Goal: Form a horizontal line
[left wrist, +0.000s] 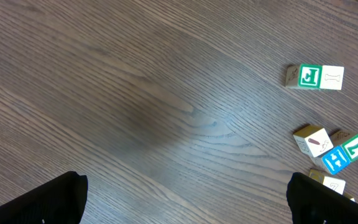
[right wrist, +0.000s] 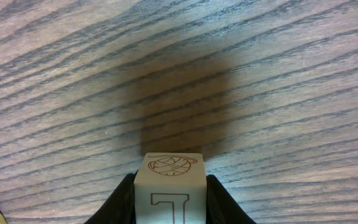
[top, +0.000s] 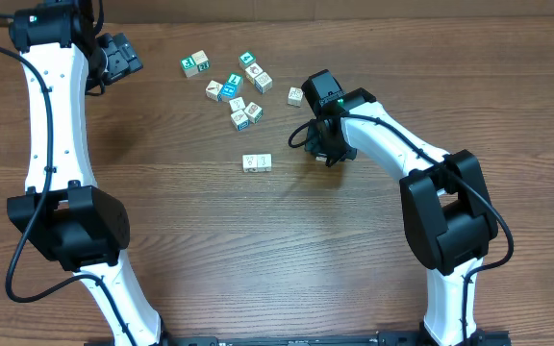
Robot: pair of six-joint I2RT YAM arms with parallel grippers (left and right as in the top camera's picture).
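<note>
right gripper (top: 327, 150): pinched a pale cube (right wrist: 169, 186) between its fingers (globe-like drawing on top, red-outlined letter on the near face) | left gripper (top: 118, 58): jaws spread wide, far-left of table (top: 210, 250) | horizontal line (top: 257, 162): two touching cubes mid-table, left of the right gripper, apart from it | loose cubes (top: 234, 85): scattered beyond the line

From where I stand I count two white robot arms, the left arm (top: 51, 125) and the right arm (top: 392, 144), at one wooden table (top: 181, 221). Mid-frame, two blocks touch in a short row (top: 257, 162). Upper centre holds a pair (top: 195, 64), a lone block (top: 294, 95) and a loose pile (top: 239, 117) of roughly eight, too crowded to count surely. One last block (right wrist: 168, 180) sits in the right gripper (right wrist: 171, 202).
</note>
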